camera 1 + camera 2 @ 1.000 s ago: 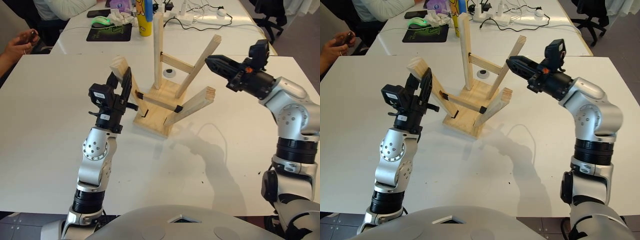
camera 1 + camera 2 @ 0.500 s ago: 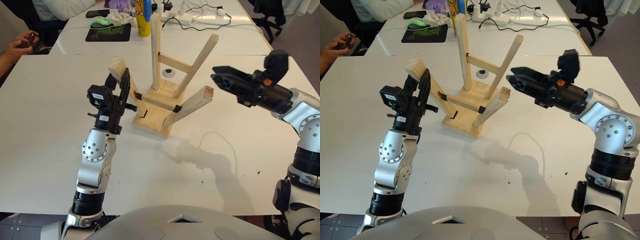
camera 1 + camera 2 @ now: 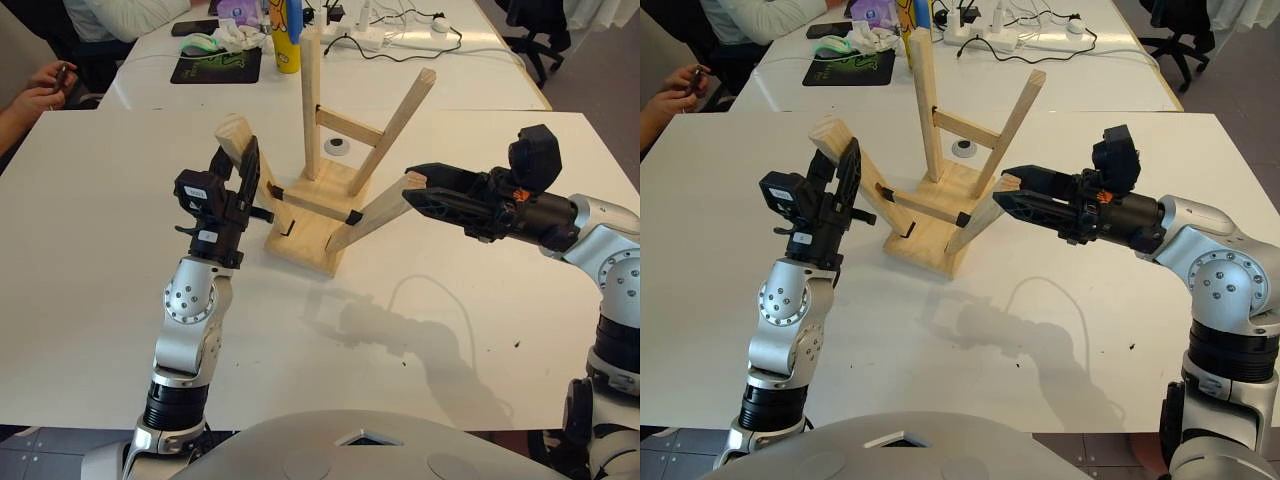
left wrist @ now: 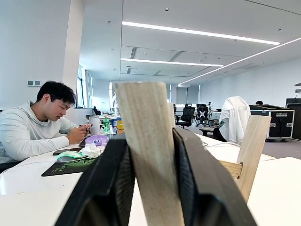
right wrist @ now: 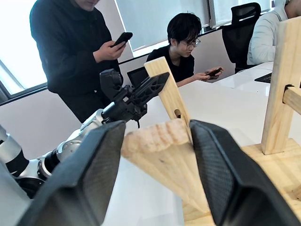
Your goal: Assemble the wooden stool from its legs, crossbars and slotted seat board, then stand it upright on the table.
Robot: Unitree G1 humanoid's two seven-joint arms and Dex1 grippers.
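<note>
The wooden stool lies upside down on the white table (image 3: 120, 250), seat board (image 3: 318, 232) flat and several legs pointing up, joined by crossbars (image 3: 312, 204). My left gripper (image 3: 240, 160) is shut on the near-left leg (image 3: 232, 130) just below its tip; in the left wrist view that leg (image 4: 146, 117) fills the gap between the black fingers (image 4: 113, 179). My right gripper (image 3: 410, 182) is open, its fingers straddling the tip of the slanting near-right leg (image 3: 375, 212). The right wrist view shows this leg's end (image 5: 157, 139) between the two pads (image 5: 94, 174).
A small round disc (image 3: 340, 146) lies on the table behind the stool. On the far desk are a yellow bottle (image 3: 290, 35), a mouse pad (image 3: 215, 65) with a green mouse (image 3: 203, 41) and a power strip with cables (image 3: 400, 38). A person's hand (image 3: 40, 85) is at the left edge.
My right gripper has come away from beside the back-right leg and moved left until its open fingers straddle the near-right leg's tip. The left gripper and the stool have stayed put.
</note>
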